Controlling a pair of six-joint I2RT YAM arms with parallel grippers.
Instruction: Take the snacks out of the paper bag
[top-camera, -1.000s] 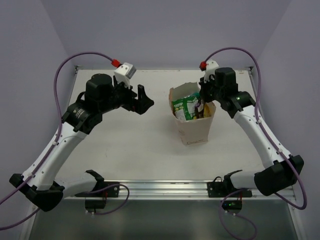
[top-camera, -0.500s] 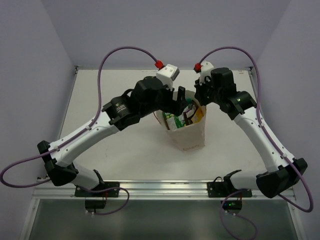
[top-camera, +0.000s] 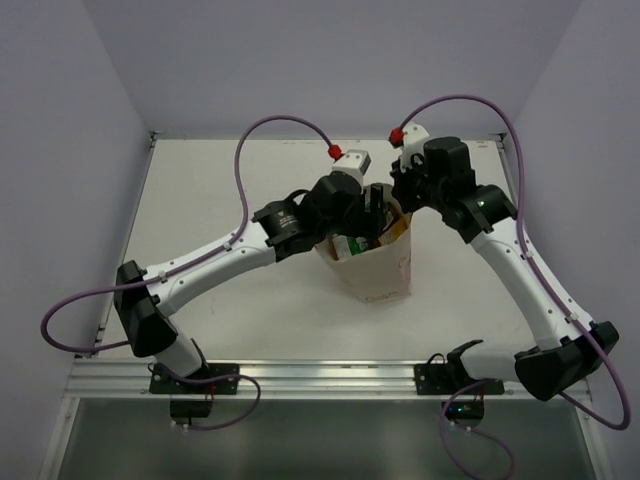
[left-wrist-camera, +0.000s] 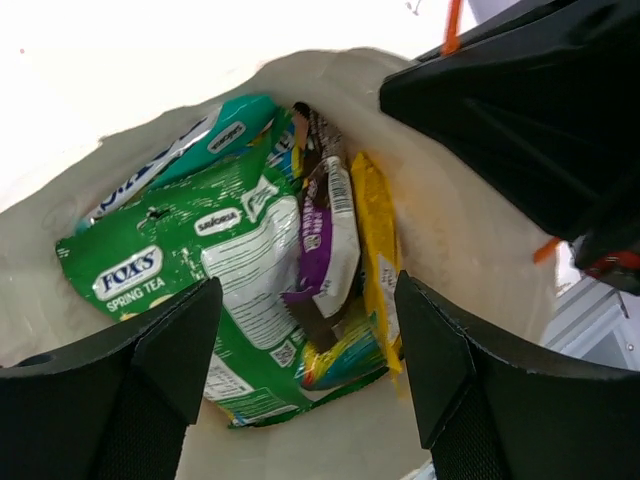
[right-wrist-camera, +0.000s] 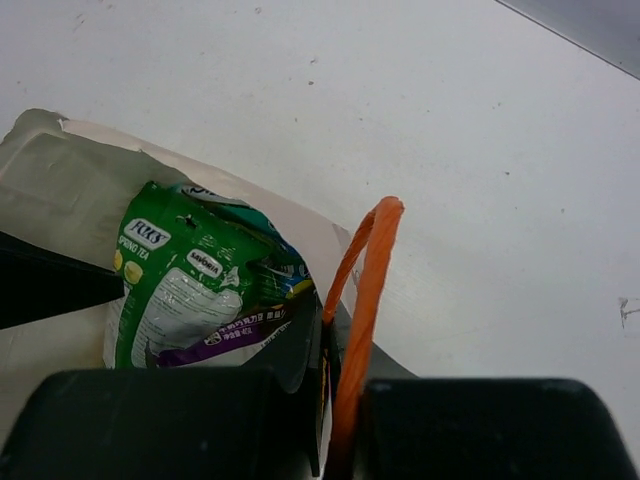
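The beige paper bag (top-camera: 378, 268) stands mid-table, its mouth open. My left gripper (top-camera: 371, 206) hovers open over the mouth, and in the left wrist view (left-wrist-camera: 305, 375) its jaws stand wide apart above the snacks, touching none. Inside lie a green-white Fox's pouch (left-wrist-camera: 200, 265), a teal pouch (left-wrist-camera: 215, 135), a dark brown bar (left-wrist-camera: 325, 235) and a yellow bar (left-wrist-camera: 375, 250). My right gripper (top-camera: 404, 204) is shut on the bag's far right rim beside the orange handle (right-wrist-camera: 365, 285). The green pouch (right-wrist-camera: 170, 285) also shows there. Other snacks show too.
The white table (top-camera: 250, 310) lies around the bag, with a metal rail (top-camera: 320, 375) at its near edge. Purple walls enclose the back and sides. The right gripper's black body (left-wrist-camera: 520, 110) sits close to my left fingers at the bag's rim.
My left arm has swung from the table's left to above the bag's mouth. The bag has shifted slightly left and tilted. The right gripper keeps its hold on the rim.
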